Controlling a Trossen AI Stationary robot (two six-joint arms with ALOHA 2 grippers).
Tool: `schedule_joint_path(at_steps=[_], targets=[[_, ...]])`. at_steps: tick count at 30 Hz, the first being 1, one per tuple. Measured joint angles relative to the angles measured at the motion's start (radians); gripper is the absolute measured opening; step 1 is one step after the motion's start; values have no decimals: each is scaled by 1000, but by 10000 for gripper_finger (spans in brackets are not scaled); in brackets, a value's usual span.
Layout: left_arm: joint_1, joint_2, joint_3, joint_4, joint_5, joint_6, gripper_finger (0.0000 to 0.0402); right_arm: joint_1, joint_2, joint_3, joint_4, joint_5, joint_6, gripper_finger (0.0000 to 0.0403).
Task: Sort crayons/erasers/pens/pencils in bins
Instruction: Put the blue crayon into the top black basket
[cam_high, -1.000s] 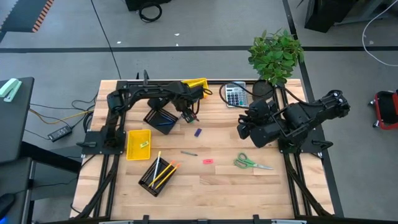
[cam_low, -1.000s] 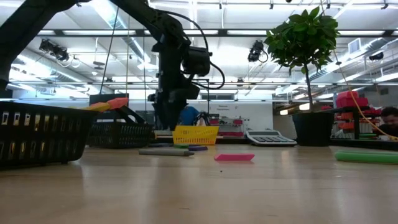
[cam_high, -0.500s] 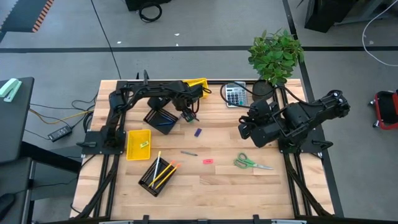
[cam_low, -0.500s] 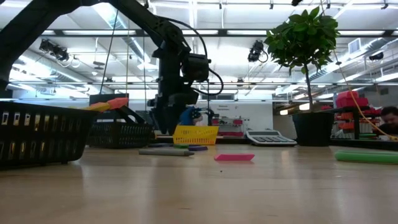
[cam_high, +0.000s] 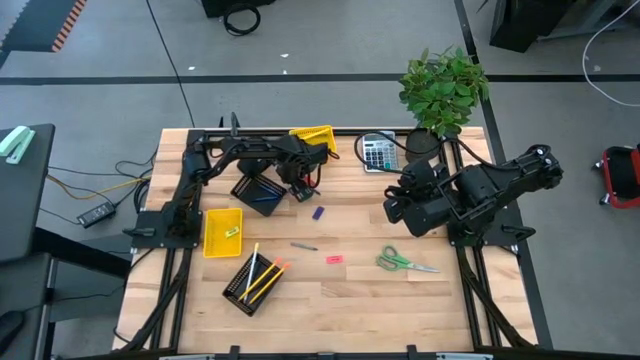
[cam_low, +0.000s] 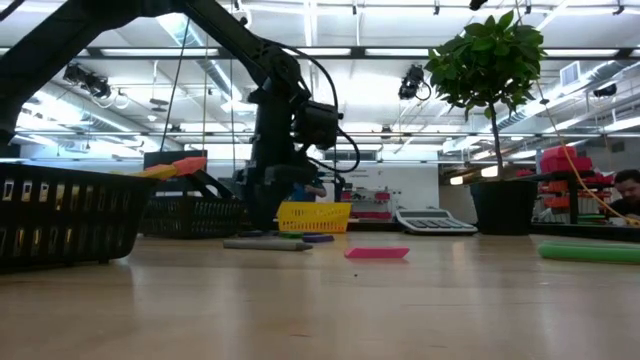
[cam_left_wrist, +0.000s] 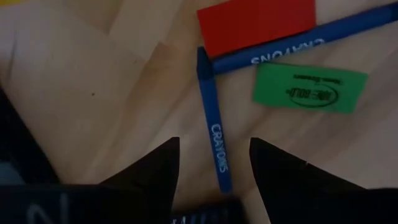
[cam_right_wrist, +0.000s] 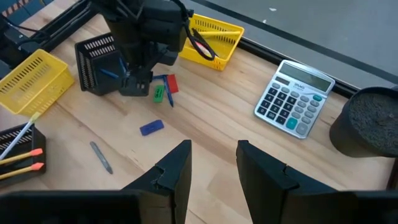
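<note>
- A blue crayon (cam_left_wrist: 212, 124) lies flat on the wooden table (cam_high: 400, 300), beside the black mesh bin (cam_high: 259, 193) at the table's far-left part. A second blue crayon (cam_left_wrist: 298, 43), a red eraser (cam_left_wrist: 256, 23) and a green eraser (cam_left_wrist: 309, 89) lie touching or just beside its tip.
- The left gripper (cam_left_wrist: 214, 163) hangs right over that crayon, fingers spread and straddling its shaft, gripping nothing.
- Step in hand, as I judge it: picking this crayon. The next move calls for lowering squarely and closing without catching the green eraser.
- Room is tight: the mesh bin wall is close on one side and the yellow bin (cam_high: 314, 139) is near.
- The right gripper (cam_right_wrist: 211, 163) waits at the right, fingers apart and empty, well clear.
</note>
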Motion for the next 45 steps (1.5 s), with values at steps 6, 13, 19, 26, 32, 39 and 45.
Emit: schedule_joint_path(at_steps=[6, 13, 19, 26, 32, 39, 45], targets=[[1, 15, -19, -5, 4, -1, 199, 0, 0, 0, -1, 0, 2, 133], [-2, 17, -30, 9, 3, 0, 188, 0, 0, 0, -4, 0, 2, 133], [-2, 18, -32, 34, 4, 0, 162, 0, 0, 0, -4, 2, 0, 133], [-2, 20, -33, 42, 7, 3, 114, 0, 0, 0, -4, 3, -9, 133], [-14, 21, -34, 47, 2, 1, 65, 0, 0, 0, -4, 4, -28, 133], [-29, 21, -34, 51, -7, -1, 22, 0, 0, 0, -4, 9, -44, 133], [-28, 21, -35, 55, -6, 0, 43, 0, 0, 0, -4, 11, -54, 133]])
